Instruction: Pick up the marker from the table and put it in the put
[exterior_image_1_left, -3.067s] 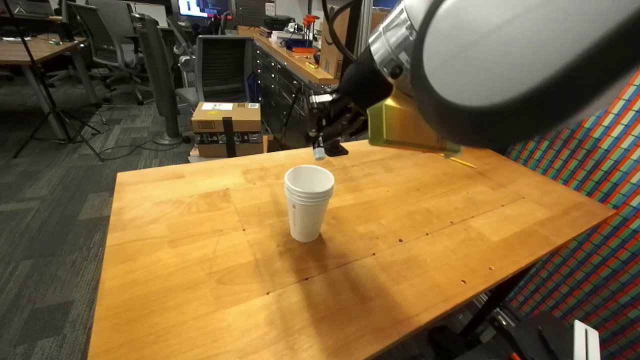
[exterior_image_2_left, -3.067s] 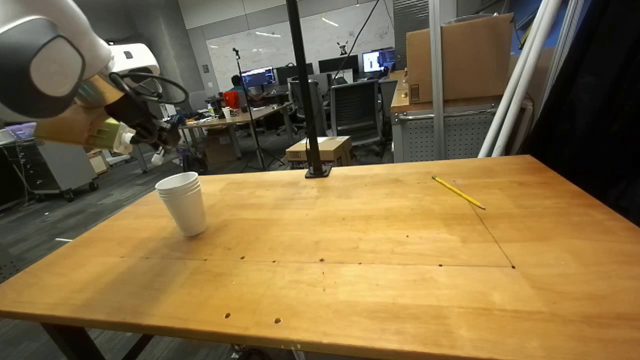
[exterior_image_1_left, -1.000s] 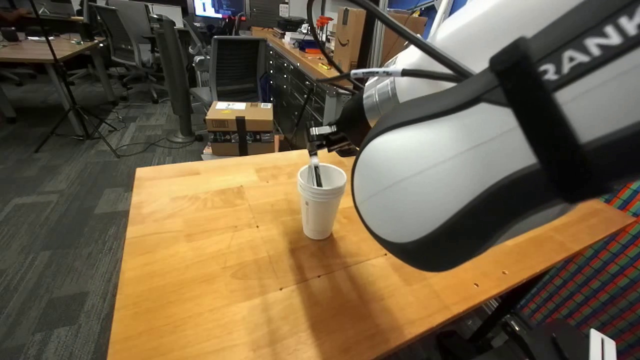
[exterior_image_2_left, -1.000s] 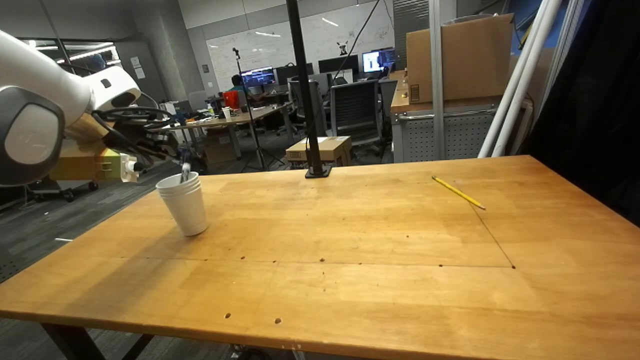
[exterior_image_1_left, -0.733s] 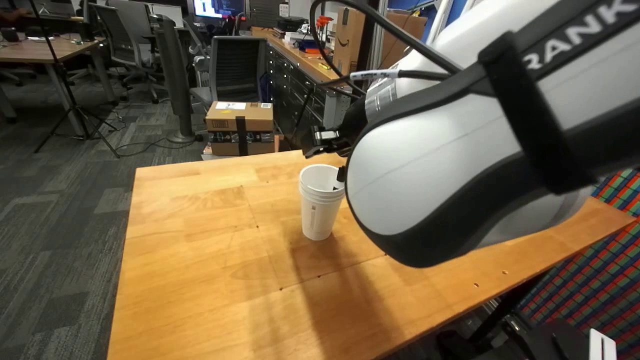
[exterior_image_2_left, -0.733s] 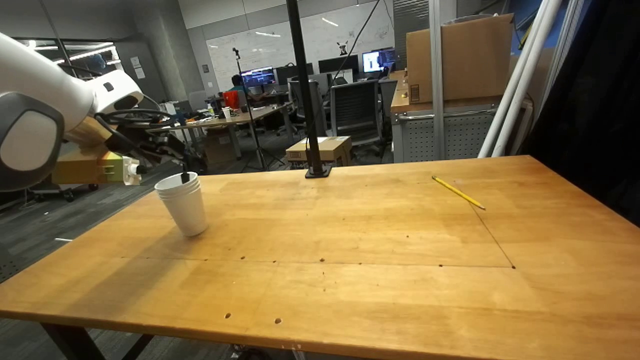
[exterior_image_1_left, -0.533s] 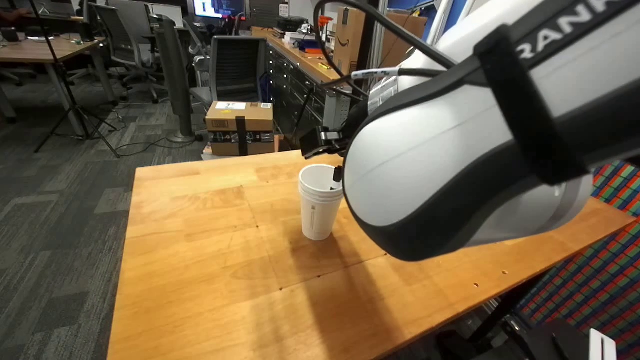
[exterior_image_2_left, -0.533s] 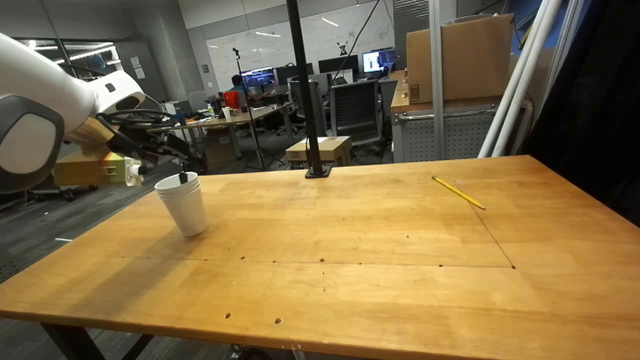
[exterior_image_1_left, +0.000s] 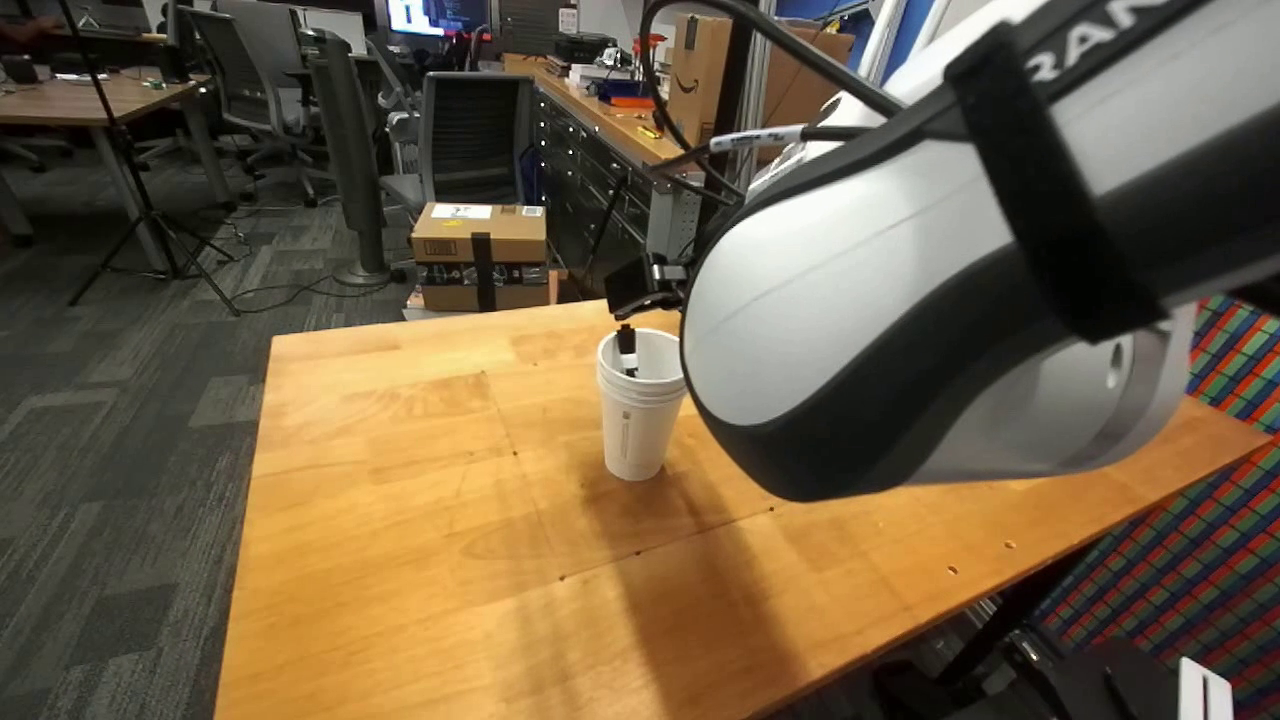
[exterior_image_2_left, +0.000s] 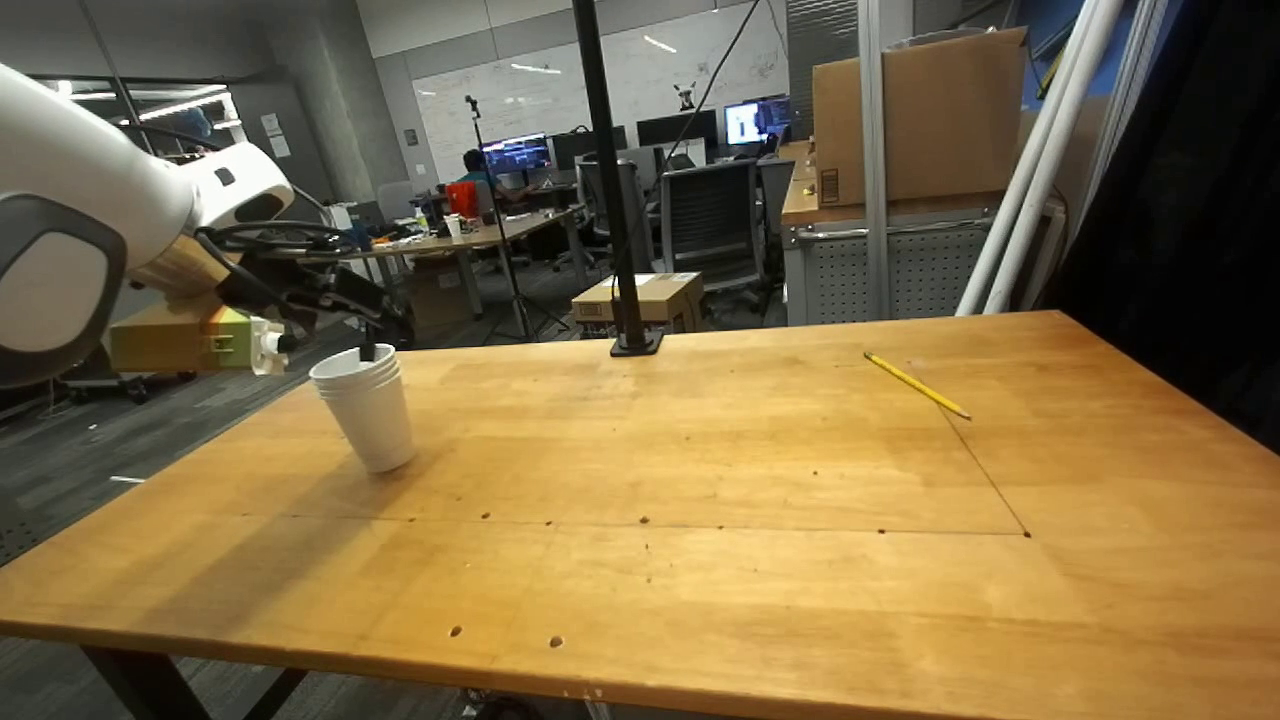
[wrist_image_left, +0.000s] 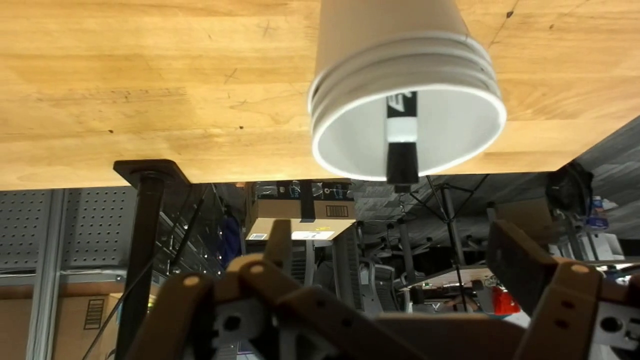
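Note:
A stack of white cups (exterior_image_1_left: 650, 432) stands upright on the wooden table, seen in both exterior views and upside down in the wrist view. The marker (wrist_image_left: 402, 131), black with a white band, stands inside the top cup, its black end sticking out past the rim. Its lower part is hidden by the cup wall. My gripper (wrist_image_left: 392, 240) is open, fingers wide apart with nothing between them. In an exterior view the gripper (exterior_image_1_left: 640, 288) hovers just above and behind the cup mouth, apart from the marker. The task's last word names no clear object; the cups hold the marker.
A yellow pencil (exterior_image_2_left: 917, 385) lies on the far side of the table (exterior_image_2_left: 700, 450). A black post (exterior_image_2_left: 635, 345) is fixed at the table's edge. Beyond that edge, cardboard boxes (exterior_image_1_left: 480, 235) sit on the floor. The arm hides part of the tabletop in an exterior view.
The gripper came down over the cups with the marker, then opened and let it go. The marker dropped into the cup and tipped from one side of the rim to the other.

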